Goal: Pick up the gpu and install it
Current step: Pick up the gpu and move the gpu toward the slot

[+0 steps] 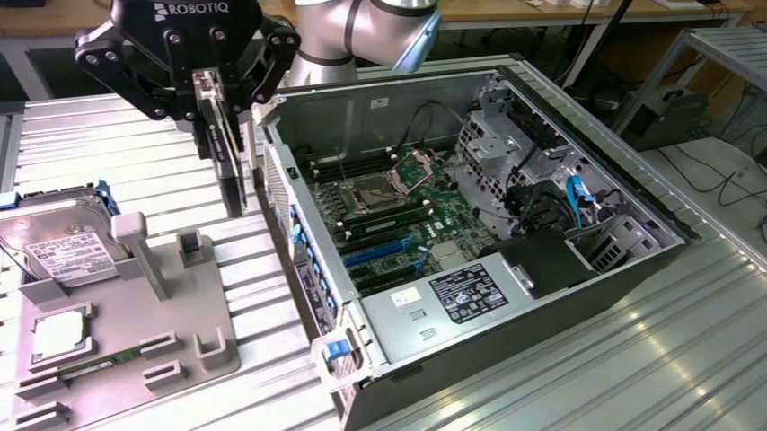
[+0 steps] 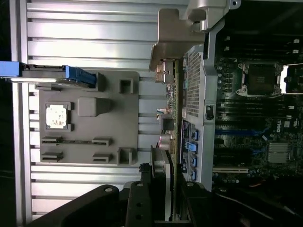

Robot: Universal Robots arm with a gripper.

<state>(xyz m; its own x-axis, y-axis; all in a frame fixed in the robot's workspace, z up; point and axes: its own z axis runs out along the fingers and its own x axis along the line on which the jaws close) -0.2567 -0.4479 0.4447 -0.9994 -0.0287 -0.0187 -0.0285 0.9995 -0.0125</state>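
The gpu (image 1: 232, 180), a thin card, hangs edge-on and upright above the ribbed table, just off the open computer case (image 1: 504, 359) on the exterior view's left. My gripper (image 1: 225, 103) is shut on its upper part, one finger on each face. In the wrist view the gpu (image 2: 171, 104) runs away from my gripper (image 2: 163, 189), and its silver end bracket (image 2: 173, 45) is at the far end. The card sits outside the case wall, with the motherboard (image 1: 414, 220) and its blue slots (image 1: 383, 253) lying inside the case.
A grey fixture tray (image 1: 132, 332) lies on the table at the exterior view's left, carrying a hard drive (image 1: 60, 251), a processor chip (image 1: 57, 334) and a memory stick (image 1: 96, 366). Cables and drive cages (image 1: 527, 153) crowd the case's far side. A robot arm segment (image 1: 359, 36) stands behind the case.
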